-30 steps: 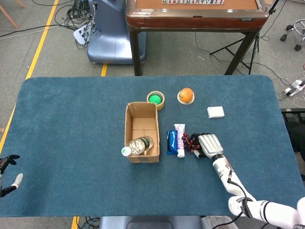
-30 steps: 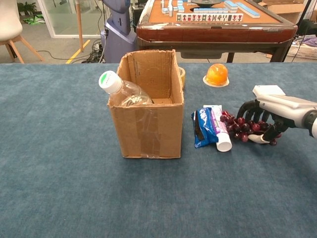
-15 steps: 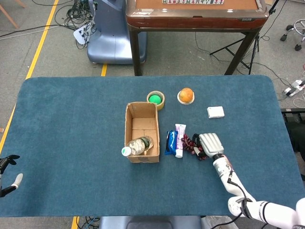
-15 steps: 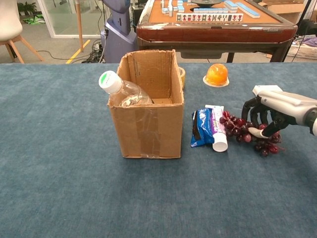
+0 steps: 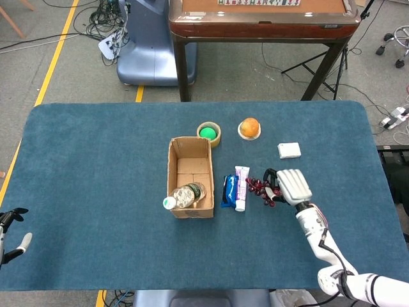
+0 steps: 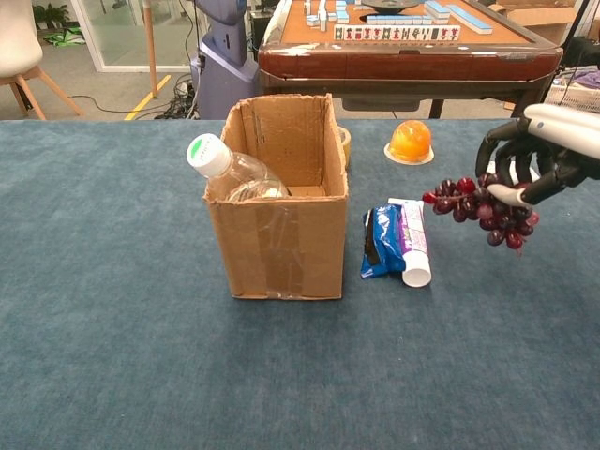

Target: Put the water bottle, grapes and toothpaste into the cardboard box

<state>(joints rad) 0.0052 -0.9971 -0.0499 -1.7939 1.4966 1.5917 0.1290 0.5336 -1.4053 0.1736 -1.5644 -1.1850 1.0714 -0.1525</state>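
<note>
Right hand (image 6: pixel 534 159) grips the bunch of dark red grapes (image 6: pixel 478 208), holding it clear above the blue table (image 6: pixel 112 328), right of the toothpaste (image 6: pixel 412 246). The toothpaste lies flat beside the cardboard box (image 6: pixel 278 202). The water bottle (image 6: pixel 230 173) leans inside the box. Left hand (image 5: pixel 14 240) sits at the table's edge, fingers apart, holding nothing.

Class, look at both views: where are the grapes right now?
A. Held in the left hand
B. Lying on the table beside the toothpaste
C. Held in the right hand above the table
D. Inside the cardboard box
C: the right hand holds the grapes clear of the table, right of the toothpaste.
</note>
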